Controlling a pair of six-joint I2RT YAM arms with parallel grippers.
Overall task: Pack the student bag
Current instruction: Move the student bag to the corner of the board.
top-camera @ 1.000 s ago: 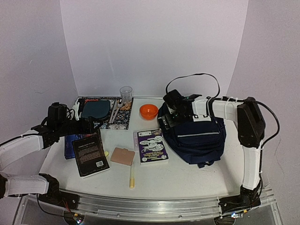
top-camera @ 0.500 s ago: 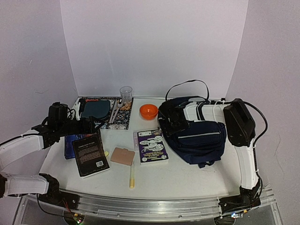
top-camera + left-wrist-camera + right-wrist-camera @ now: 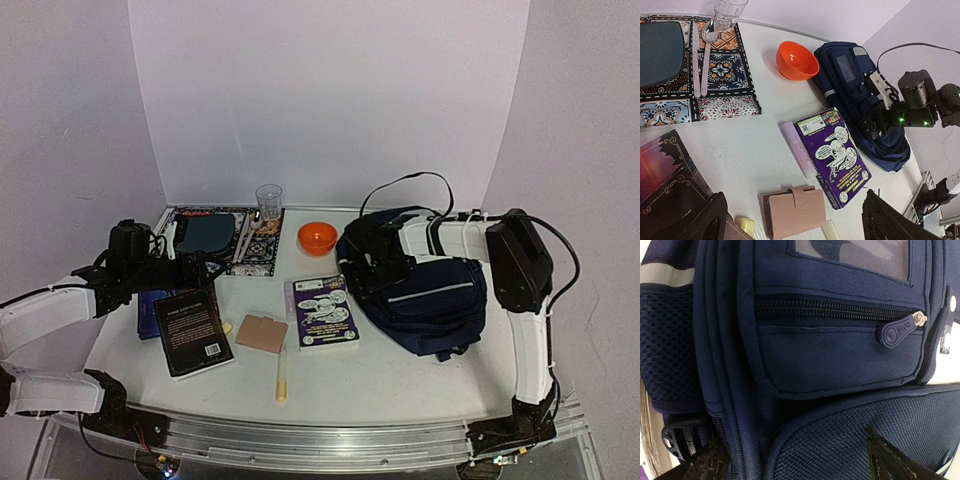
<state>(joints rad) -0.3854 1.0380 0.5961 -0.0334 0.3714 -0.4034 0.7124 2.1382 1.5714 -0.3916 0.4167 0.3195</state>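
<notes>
Bag (image 3: 430,295) lies on right part of worktop (image 3: 400,372), zipped pocket (image 3: 840,350) filling right wrist view. Right end effector (image 3: 372,262) at bag's left end, fingers (image 3: 887,457) spread wide, gripping nothing. Purple book (image 3: 323,311) just beside bag, orange bowl (image 3: 317,237) behind book. Left end effector (image 3: 185,272) wide open, empty, above black book (image 3: 193,333).

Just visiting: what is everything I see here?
student bag: one, navy blue, right side
bowl: one, orange, left of the bag
glass: one, clear, back edge
placemat: one, patterned, back left
plate: one, dark teal, on the placemat
utensils: two, pale, on the placemat
purple book: one, purple, centre
marker: one, pink, beside purple book
black book: one, black, front left
wallet: one, pink, between those books
pen: one, yellow, front centre
left gripper: one, black, open by black book
right gripper: one, black, open at the bag
</notes>
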